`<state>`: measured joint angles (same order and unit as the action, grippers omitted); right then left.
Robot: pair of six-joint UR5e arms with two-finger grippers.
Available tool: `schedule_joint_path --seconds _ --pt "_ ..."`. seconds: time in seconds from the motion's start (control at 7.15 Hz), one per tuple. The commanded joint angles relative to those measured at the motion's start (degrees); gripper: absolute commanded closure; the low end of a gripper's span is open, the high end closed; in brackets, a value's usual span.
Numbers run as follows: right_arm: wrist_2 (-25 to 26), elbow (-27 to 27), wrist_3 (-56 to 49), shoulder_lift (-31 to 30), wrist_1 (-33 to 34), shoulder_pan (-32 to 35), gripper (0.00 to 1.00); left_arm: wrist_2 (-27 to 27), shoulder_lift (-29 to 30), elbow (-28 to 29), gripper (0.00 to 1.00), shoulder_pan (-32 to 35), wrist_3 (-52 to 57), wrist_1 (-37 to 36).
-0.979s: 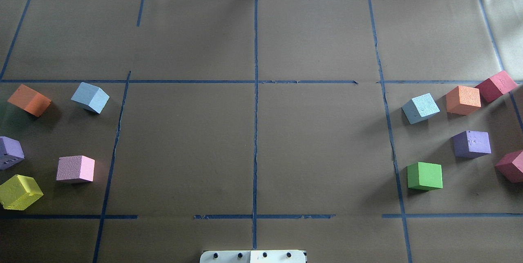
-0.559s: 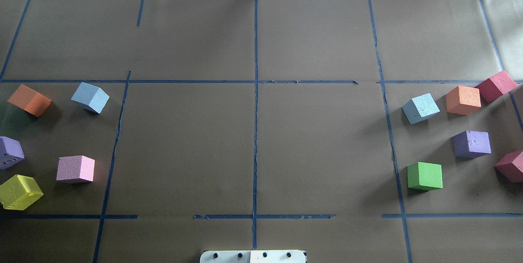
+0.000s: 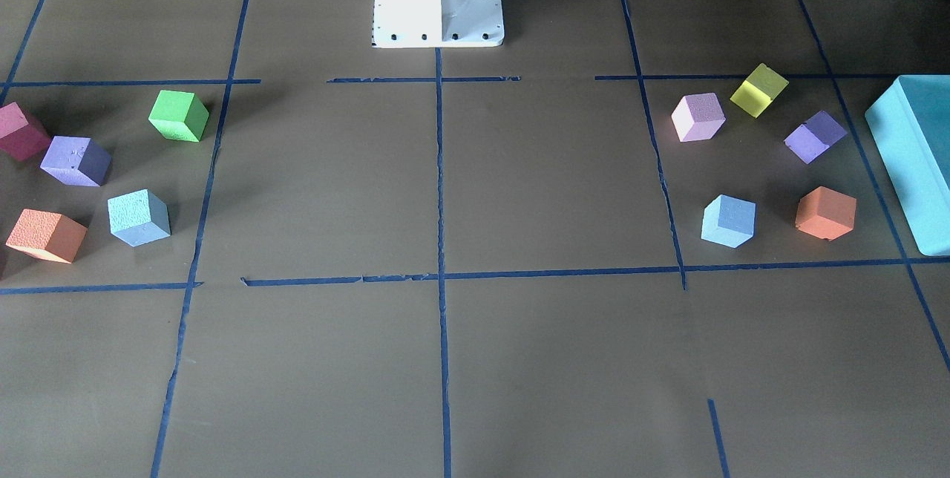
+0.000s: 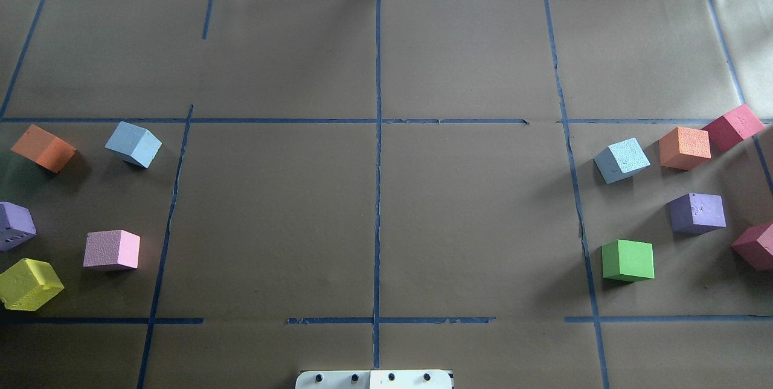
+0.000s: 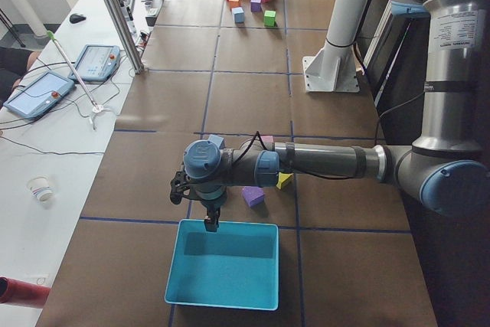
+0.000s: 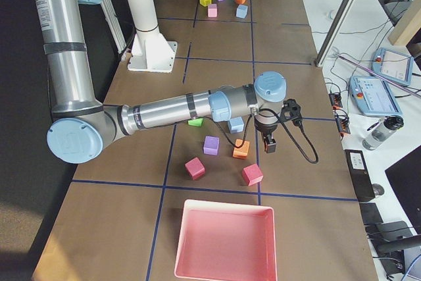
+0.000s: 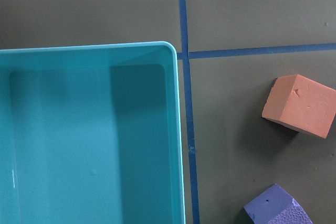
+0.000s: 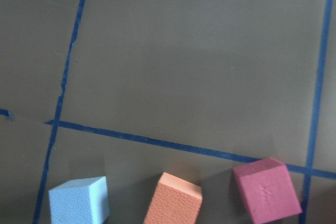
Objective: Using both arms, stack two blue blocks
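Two sky-blue blocks lie on the brown table, far apart. One is on the left side (image 4: 133,144), also seen from the front (image 3: 729,220). The other is on the right side (image 4: 622,160), also seen from the front (image 3: 139,217) and low in the right wrist view (image 8: 80,200). My left gripper (image 5: 210,224) shows only in the exterior left view, hanging over the turquoise box's near rim; I cannot tell its state. My right gripper (image 6: 270,145) shows only in the exterior right view, above the table beside the orange cube (image 6: 241,149); I cannot tell its state.
Orange (image 4: 42,147), purple (image 4: 15,225), pink (image 4: 112,249) and yellow (image 4: 29,283) cubes lie around the left block. Orange (image 4: 685,148), red (image 4: 732,127), purple (image 4: 697,212) and green (image 4: 628,260) cubes surround the right one. A turquoise box (image 3: 909,159) and a pink tray (image 6: 223,264) stand at the table's ends.
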<state>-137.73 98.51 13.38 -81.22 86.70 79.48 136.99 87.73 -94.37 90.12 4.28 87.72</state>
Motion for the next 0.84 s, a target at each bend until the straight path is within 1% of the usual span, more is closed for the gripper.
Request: schedule_joint_path --seconds 0.0,0.14,0.28,0.42,0.56,0.7 --pt "2.6 2.8 15.7 -0.3 -6.8 -9.8 0.00 0.0 -0.3 -0.6 0.00 0.1 0.0 0.0" --pt "6.6 2.8 22.5 -0.7 -12.5 -14.0 0.00 0.0 -0.3 -0.6 0.00 0.1 0.0 0.0" --pt "9.8 2.6 24.0 -3.7 -17.8 -17.1 0.00 0.0 -0.3 -0.6 0.00 0.1 0.0 0.0" --pt "10.8 2.1 24.1 -4.5 -19.6 -18.5 0.00 0.0 -0.3 -0.6 0.00 0.1 -0.1 0.0" --pt "11.1 2.0 24.1 -4.4 -19.6 -19.9 0.00 0.0 -0.2 -0.6 0.00 0.1 -0.1 0.0" --pt "13.8 1.6 24.1 -4.3 -19.7 -22.8 0.00 0.0 -0.2 -0.6 0.00 0.1 -0.1 0.0"
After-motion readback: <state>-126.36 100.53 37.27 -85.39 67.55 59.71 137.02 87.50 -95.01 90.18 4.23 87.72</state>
